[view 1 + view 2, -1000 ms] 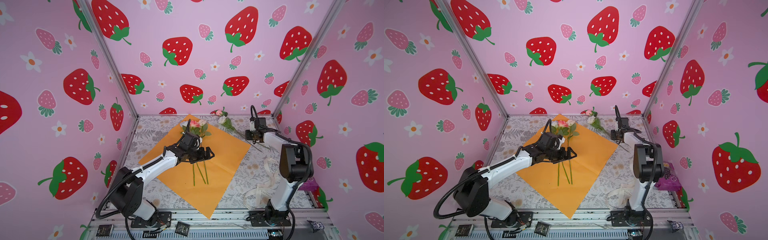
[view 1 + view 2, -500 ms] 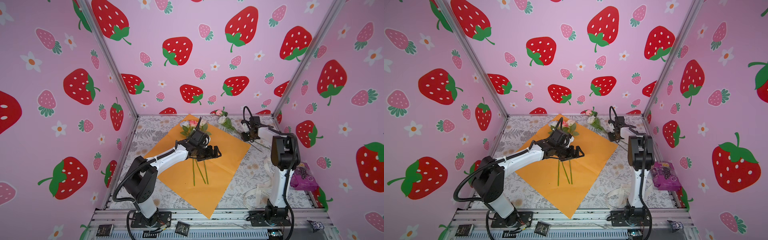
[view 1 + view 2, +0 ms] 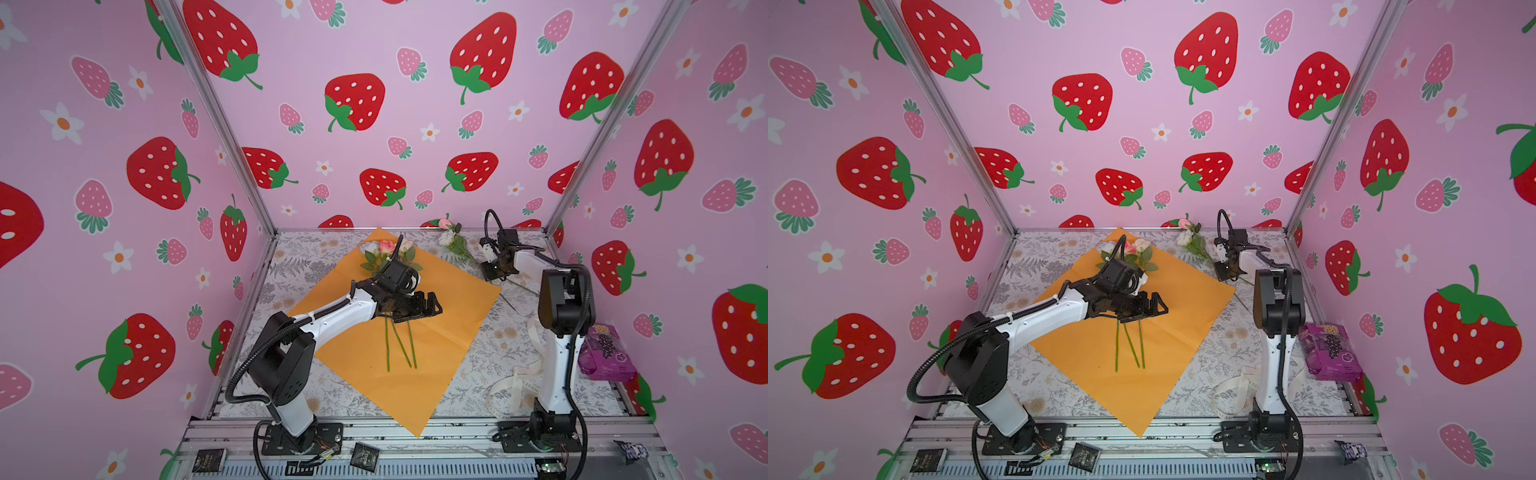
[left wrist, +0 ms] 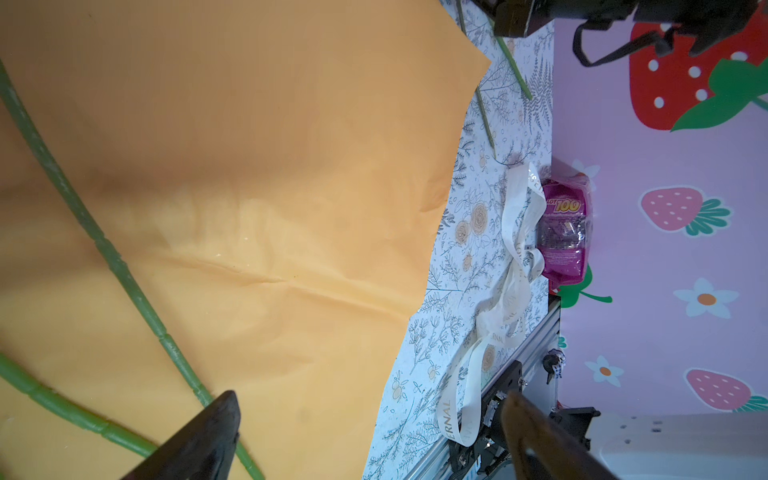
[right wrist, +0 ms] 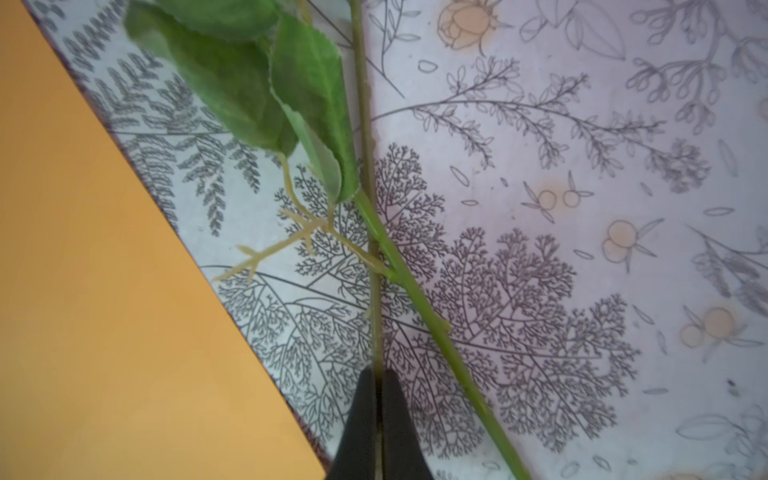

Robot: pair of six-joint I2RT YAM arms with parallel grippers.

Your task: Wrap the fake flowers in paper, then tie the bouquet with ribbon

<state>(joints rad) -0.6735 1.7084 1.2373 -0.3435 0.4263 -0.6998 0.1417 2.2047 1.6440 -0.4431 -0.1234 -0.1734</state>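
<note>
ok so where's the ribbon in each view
top view: ribbon on the table by the right arm's base, right of the paper
top view: same spot, by that base
left wrist: ribbon between the paper's edge and the purple bag
right wrist: not in it
shared landmark: the orange paper, seen in all four views

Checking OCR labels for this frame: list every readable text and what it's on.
"100": on the purple snack bag, yellow numerals; its fine print is blurred.
"ERNAL": partial, on the cream ribbon; the rest of its lettering is unreadable.
Black tags on the front rail: print too small to read.
</note>
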